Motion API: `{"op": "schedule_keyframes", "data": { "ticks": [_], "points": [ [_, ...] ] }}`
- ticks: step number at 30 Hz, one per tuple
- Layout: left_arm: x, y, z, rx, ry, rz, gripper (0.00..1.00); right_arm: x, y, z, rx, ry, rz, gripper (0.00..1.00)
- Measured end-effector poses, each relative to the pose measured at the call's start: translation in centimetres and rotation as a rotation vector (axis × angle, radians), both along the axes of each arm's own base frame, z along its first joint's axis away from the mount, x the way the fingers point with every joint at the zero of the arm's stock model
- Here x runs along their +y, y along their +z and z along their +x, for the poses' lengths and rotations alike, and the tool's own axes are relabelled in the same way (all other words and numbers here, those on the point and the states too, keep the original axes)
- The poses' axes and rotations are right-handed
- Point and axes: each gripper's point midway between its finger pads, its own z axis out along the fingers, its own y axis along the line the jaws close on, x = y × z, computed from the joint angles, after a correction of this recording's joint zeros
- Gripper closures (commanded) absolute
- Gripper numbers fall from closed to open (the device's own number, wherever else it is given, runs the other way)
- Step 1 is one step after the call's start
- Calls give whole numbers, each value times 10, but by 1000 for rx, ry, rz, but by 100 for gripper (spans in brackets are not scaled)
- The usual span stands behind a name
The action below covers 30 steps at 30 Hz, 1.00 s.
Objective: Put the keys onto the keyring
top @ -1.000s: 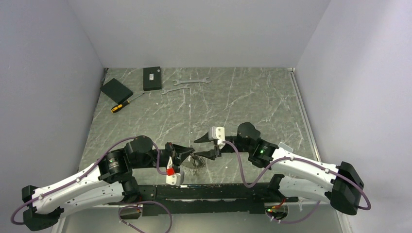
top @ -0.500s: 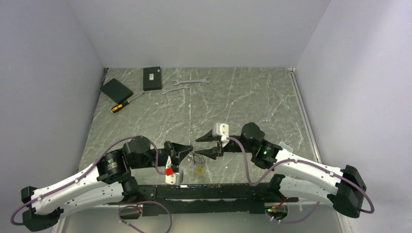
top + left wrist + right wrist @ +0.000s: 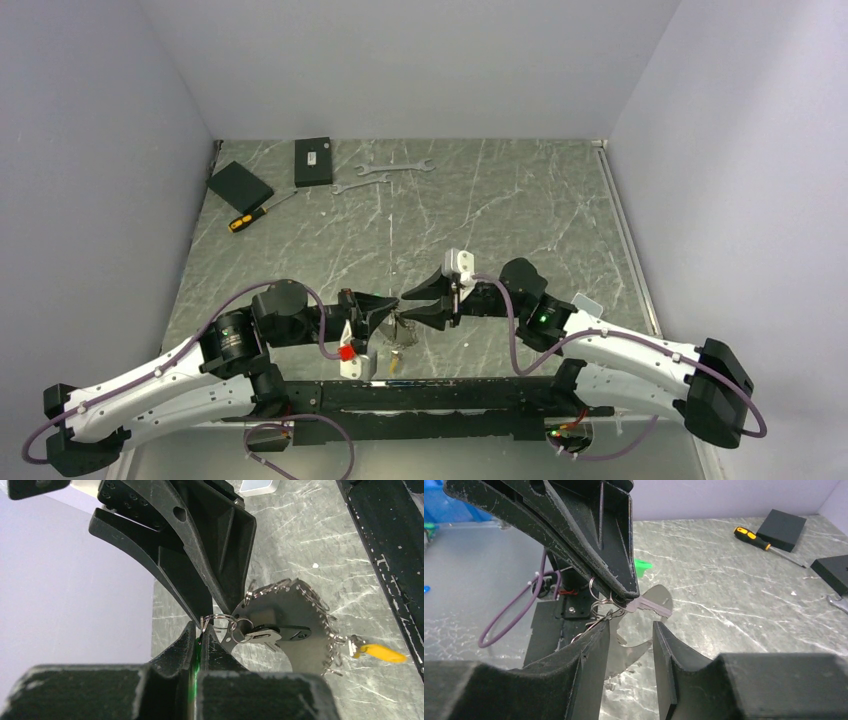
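Two white-and-black robot arms, one claw each, tips meeting high above the table's middle. Far corner, left to right: one square black box [image 3: 240, 184], one yellow-and-black screwdriver [image 3: 250, 214], one oblong black box [image 3: 313, 162], two silver open-ended wrenches [image 3: 395, 167]. At the claws: one small bunch of silvery metal keys with a bright green plastic tag [image 3: 651, 605], one large grey metal keyring disc edged with wire loops [image 3: 300, 610], carrying one black-headed key [image 3: 277, 631] and one yellow tag [image 3: 380, 653].

Below, a grey-green marbled table top [image 3: 500, 210]. Pale lilac walls [image 3: 100, 150] on three sides. A black rail [image 3: 450, 395] along the near edge.

Left gripper [image 3: 198, 632]: clamped tight on the bunch, green tag pinched between its fingers, one silvery key jutting past the tips, small split rings hanging against the disc's rim. Hooked on or not: impossible to tell.

Right gripper [image 3: 631, 630]: narrowly parted, gripping nothing, one fingertip right at the split rings.
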Motion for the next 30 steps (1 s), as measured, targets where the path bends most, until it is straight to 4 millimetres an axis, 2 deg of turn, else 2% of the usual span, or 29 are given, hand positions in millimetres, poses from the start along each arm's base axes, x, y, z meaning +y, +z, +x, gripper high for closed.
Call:
{"op": "schedule_keyframes", "data": {
  "ticks": [21,30],
  "points": [
    [1,-4,0,-2,1,-2,100,1,14,0,137,11,104,64],
    [3,-9,3,-1,19,7,100,6,5,0,200,24,87,61]
  ]
}}
